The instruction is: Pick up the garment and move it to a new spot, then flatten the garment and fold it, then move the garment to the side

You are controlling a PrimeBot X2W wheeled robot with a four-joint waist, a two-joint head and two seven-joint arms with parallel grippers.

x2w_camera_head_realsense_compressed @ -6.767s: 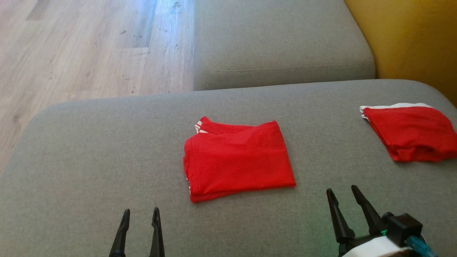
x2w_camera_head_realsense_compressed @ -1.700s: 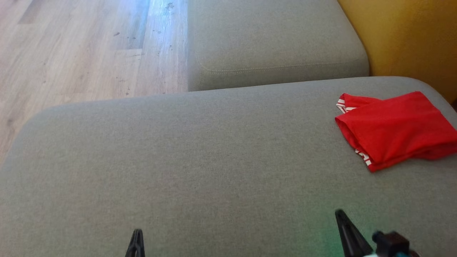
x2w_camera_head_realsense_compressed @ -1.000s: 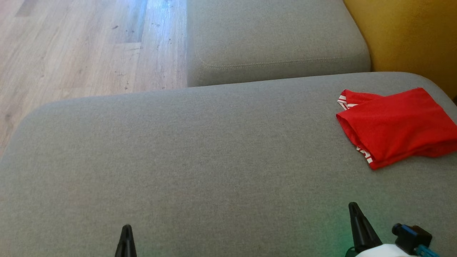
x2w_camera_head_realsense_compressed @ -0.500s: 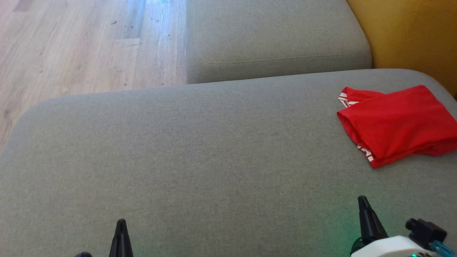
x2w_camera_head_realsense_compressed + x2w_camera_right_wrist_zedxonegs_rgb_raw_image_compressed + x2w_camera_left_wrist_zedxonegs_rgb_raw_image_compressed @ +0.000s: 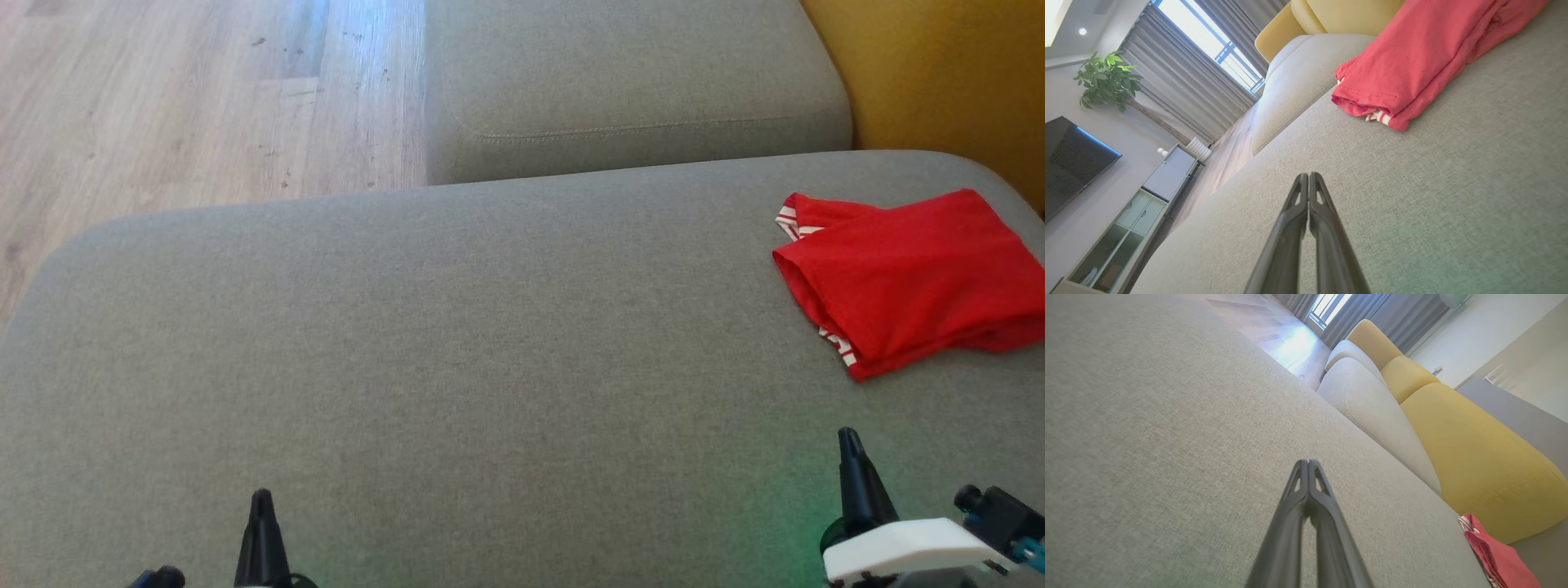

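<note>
Head view, item one: garment [image 5: 906, 282], red with white-striped trim, folded, lying at the right end of the grey seat cushion [image 5: 457, 367], close by the yellow backrest [image 5: 939, 73]. You find the left gripper [image 5: 261, 502] and right gripper [image 5: 849, 445] low at the near edge, both closed on nothing and well apart from the cloth. Step in hand, as you may judge it: the last, setting aside, apparently complete. The next move calls only for parking the arms, or checking that the fold lies neat. Wooden floor [image 5: 163, 106] lies beyond the cushion.

Left wrist view: left gripper pressed together over bare grey weave; garment at the lower right corner.

Right wrist view: right gripper likewise together; garment ahead, untouched. Room behind: curtains [image 5: 1180, 85], potted plant [image 5: 1106, 81], television [image 5: 1069, 163], cabinet [image 5: 1167, 175].
</note>
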